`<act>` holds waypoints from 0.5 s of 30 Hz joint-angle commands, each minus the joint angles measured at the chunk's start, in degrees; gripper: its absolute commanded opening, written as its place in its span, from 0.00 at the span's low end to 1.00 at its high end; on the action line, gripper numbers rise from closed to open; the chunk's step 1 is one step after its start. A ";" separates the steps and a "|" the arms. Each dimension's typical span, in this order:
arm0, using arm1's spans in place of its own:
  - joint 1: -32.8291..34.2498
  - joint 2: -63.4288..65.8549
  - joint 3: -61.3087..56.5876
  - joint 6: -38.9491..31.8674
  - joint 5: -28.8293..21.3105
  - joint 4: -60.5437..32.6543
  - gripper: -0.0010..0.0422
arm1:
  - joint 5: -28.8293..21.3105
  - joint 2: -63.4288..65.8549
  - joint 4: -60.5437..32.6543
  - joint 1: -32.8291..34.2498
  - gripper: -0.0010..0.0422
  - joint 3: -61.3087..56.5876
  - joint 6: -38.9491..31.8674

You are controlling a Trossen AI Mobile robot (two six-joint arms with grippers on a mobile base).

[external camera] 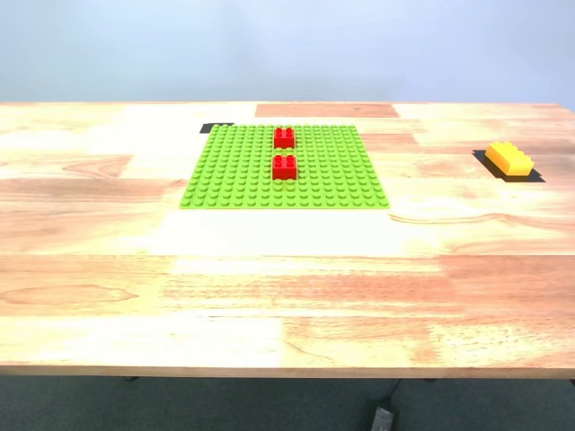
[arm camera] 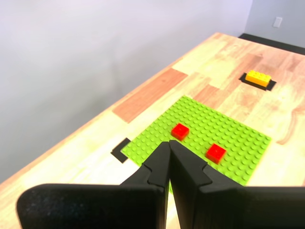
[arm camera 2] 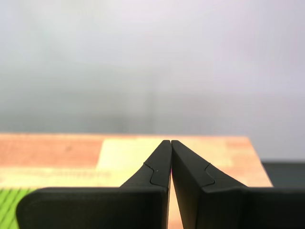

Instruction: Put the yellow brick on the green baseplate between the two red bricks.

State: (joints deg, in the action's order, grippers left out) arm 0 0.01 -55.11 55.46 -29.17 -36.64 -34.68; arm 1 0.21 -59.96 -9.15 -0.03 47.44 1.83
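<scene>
Yellow brick (external camera: 508,160) sitting on a black patch, well off the green baseplate (external camera: 234,180) toward the exterior view's right, long axis running diagonally. Red bricks (external camera: 284,137) on the plate, gap between. First gripper (arm camera: 169,143) pinched together, empty, hanging above the plate's near corner. Second gripper (arm camera 2: 170,142) likewise closed, aimed past the table edge. Nearer arm: hard to call.

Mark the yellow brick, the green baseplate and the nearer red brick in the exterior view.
yellow brick (external camera: 508,160): exterior view, its studded top.
green baseplate (external camera: 234,175): exterior view, bare studs beside the bricks.
nearer red brick (external camera: 285,167): exterior view, its top.
</scene>
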 commanded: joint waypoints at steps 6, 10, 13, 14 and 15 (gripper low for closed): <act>0.00 0.11 0.52 -0.22 0.20 -0.15 0.02 | 1.66 -7.56 -31.76 1.40 0.04 18.36 4.74; 0.00 0.11 -0.22 -0.20 0.13 1.29 0.02 | 2.89 -13.46 -42.18 1.73 0.14 26.23 5.97; 0.00 0.04 -0.55 -0.22 0.13 1.11 0.02 | 2.89 -16.76 -44.50 1.64 0.26 29.27 5.95; 0.00 0.07 -0.61 -0.22 0.15 1.03 0.02 | 2.89 -17.53 -44.35 1.60 0.31 29.66 5.84; 0.00 0.07 -0.63 -0.22 0.15 0.98 0.02 | 2.89 -18.40 -44.22 1.62 0.36 29.90 5.35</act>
State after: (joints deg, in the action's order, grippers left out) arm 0 0.01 -55.00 55.00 -29.50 -36.49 -33.58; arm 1 3.18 -77.49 -53.56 1.58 77.08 7.73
